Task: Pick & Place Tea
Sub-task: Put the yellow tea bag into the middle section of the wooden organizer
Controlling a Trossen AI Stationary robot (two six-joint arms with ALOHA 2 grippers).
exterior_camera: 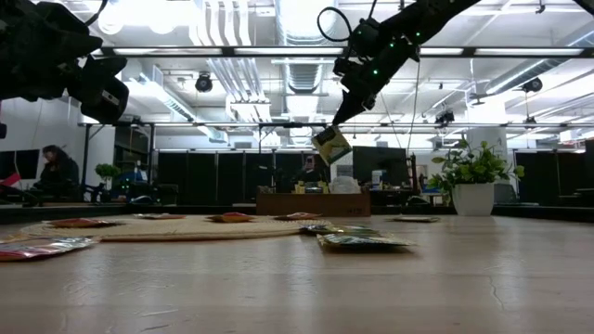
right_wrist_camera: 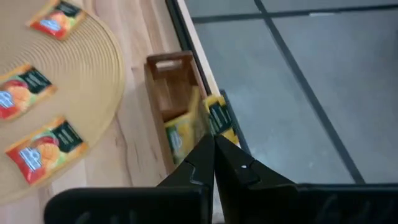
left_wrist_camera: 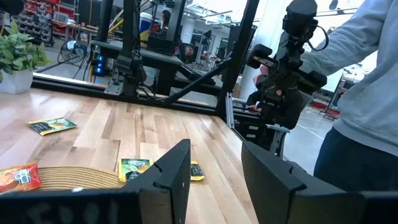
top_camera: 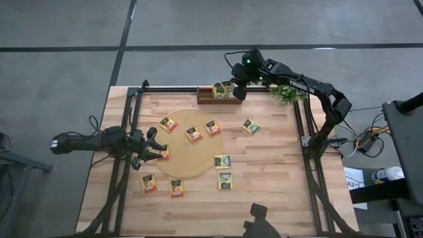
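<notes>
Wooden worktop (top_camera: 264,178) carries a round mat (top_camera: 192,155) mid-left and a tray (top_camera: 210,99) at its far edge. Right claw (top_camera: 229,86) hangs above the tray, clenched on a green-yellow sachet (exterior_camera: 331,145). Left claw (top_camera: 158,149), released, hovers at the mat's left rim. Other sachets (top_camera: 225,180) lie scattered.

Pale butcher-block wooden table top (top_camera: 264,178): matt, visible grain and plank joints. Big round tan mat (top_camera: 187,153): woven, ribbed in concentric rings, matt. Small square orange and green-yellow tea sachets (top_camera: 225,180): glossy printed foil or paper, slightly crinkled. Brown wooden tray (right_wrist_camera: 166,84): smooth, satin finish. Black table frame rails (top_camera: 299,125): metal, matt. Dark gripper fingers (left_wrist_camera: 174,177): matt plastic.
</notes>
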